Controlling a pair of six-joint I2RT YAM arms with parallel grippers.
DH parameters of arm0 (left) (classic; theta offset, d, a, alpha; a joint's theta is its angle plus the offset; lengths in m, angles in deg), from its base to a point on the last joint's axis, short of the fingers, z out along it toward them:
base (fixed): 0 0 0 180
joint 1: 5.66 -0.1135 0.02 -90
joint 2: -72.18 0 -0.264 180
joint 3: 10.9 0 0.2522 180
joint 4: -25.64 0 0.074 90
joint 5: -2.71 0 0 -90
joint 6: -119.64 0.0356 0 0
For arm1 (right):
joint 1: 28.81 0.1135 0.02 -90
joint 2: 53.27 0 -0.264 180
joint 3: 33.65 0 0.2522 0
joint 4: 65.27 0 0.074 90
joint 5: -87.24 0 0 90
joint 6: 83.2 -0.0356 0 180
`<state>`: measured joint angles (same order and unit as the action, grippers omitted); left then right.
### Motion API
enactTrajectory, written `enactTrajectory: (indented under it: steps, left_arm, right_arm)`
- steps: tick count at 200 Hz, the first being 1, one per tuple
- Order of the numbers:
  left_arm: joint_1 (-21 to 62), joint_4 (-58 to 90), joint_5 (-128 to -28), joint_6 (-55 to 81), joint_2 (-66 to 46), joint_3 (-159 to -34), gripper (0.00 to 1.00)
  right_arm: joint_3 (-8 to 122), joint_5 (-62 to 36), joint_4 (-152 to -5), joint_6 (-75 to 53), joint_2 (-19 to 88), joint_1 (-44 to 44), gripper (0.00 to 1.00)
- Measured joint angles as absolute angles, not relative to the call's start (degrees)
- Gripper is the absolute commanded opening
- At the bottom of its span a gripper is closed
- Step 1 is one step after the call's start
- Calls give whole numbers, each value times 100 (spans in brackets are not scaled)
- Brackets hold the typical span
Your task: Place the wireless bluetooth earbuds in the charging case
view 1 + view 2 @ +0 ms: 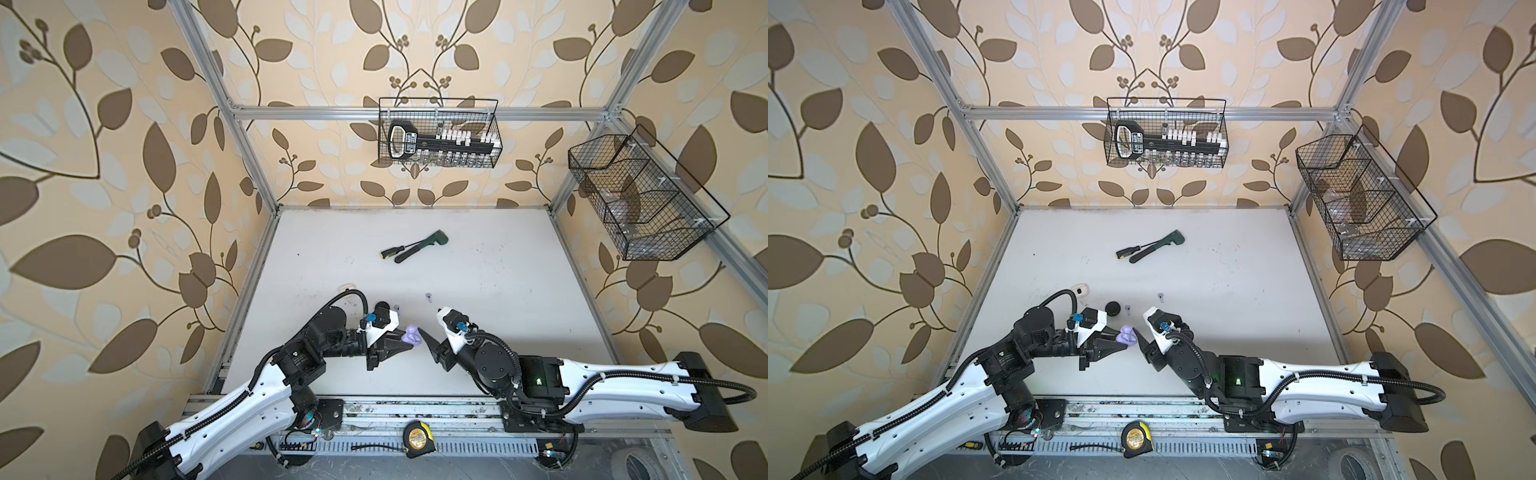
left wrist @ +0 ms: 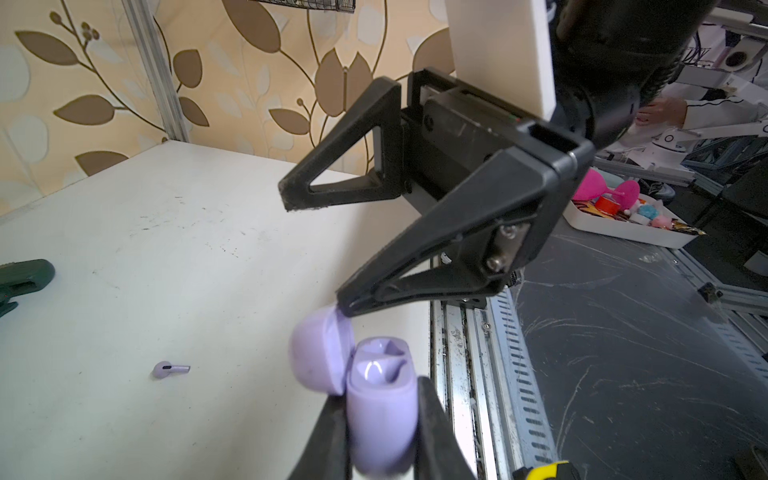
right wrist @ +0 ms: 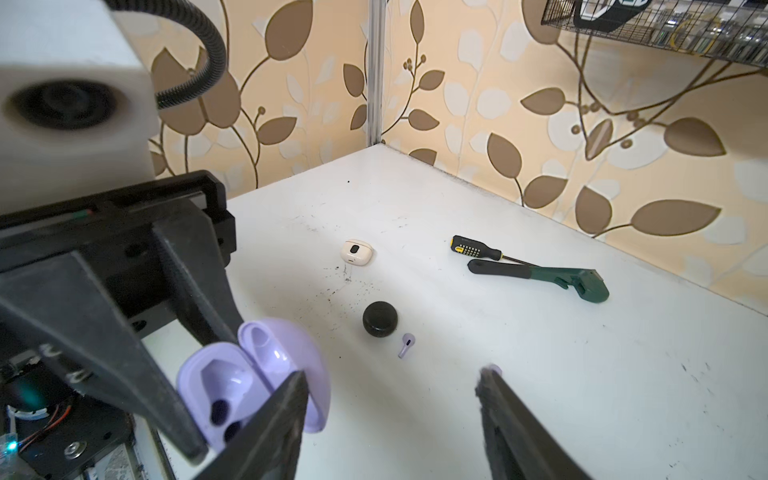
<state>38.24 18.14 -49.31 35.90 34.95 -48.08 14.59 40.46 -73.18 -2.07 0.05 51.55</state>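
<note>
Lilac earbud flat on table, stem toward near edge

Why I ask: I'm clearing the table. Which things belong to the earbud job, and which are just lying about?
Job: lilac case, open, in the left gripper; right gripper, open beside it; two lilac earbuds on the table; likely the closed black case and cream case.
Lying about: screwdriver, wrench, tape measure, two wire baskets.
</note>
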Motion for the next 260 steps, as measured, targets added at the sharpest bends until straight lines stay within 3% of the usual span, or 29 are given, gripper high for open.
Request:
enactTrajectory:
  steps: [96, 199, 222, 260]
  left_arm:
    - [3816, 2110, -5158, 3535, 3884, -4587, 0]
    - [3761, 2494, -5390, 3185, 4128, -4319, 0]
    - [3300, 2914, -5403, 2829, 4216, -4069, 0]
    - [1768, 4286, -5012, 1776, 3818, -3669, 0]
  right_arm:
    - [2174, 3450, -8155, -1050, 231, 4665, 68]
    - [2380, 2398, -9006, -2172, -274, 2519, 71]
    - [2734, 1808, -9410, -2285, 143, 1885, 70]
    - [3577, 794, -10081, -2185, 1415, 1087, 69]
